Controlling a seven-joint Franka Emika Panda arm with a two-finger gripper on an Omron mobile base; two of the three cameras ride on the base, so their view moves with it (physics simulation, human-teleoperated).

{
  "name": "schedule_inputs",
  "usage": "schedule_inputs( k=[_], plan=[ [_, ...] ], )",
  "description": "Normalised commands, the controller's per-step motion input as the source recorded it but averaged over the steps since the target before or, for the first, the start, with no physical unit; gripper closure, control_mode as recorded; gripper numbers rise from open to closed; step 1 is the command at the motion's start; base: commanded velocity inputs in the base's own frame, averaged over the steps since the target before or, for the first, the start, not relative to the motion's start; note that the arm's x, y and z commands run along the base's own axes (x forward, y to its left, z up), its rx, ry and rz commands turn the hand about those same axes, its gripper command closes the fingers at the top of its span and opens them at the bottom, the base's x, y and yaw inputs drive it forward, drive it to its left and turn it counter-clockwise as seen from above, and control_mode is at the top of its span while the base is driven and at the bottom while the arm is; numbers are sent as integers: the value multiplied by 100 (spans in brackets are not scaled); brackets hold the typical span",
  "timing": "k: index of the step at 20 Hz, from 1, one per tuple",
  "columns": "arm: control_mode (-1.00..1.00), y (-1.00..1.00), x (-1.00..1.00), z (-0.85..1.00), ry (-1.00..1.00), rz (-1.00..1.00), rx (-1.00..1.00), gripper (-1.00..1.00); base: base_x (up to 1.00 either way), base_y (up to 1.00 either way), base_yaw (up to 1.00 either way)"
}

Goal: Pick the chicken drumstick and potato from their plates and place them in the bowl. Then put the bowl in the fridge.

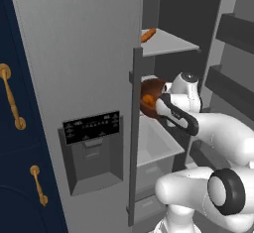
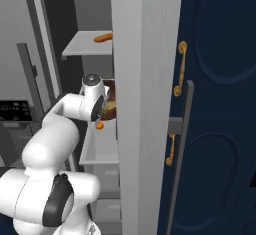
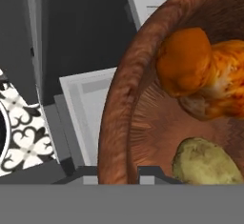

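Observation:
The dark reddish-brown bowl hangs tilted inside the open fridge, between an upper shelf and a lower drawer. My gripper is shut on the bowl's rim, one finger on each side of the wall. In the bowl lie the orange-brown chicken drumstick and, below it in the hand view, the yellowish potato. From the left base view the bowl shows past the door edge with the gripper at its rim. In the right base view the bowl is partly hidden behind the hand. The plates are out of view.
An orange elongated item lies on the grey upper shelf. A grey drawer sits under the bowl. The door's dark dispenser panel faces me. Navy cabinets with brass handles flank the fridge, as does the right door.

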Motion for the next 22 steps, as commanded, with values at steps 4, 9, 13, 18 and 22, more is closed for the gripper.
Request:
schedule_inputs(
  k=[4,9,13,18,22],
  plan=[
    [-100,0,50,-2,0,0,3,100,0,0,0],
    [-100,0,50,-7,0,0,1,100,0,0,0],
    [-100,1,27,-12,-5,0,0,100,0,0,0],
    [-100,15,16,0,-19,0,0,100,0,0,0],
    [-100,16,38,-4,-10,3,0,100,0,0,0]
  ],
)
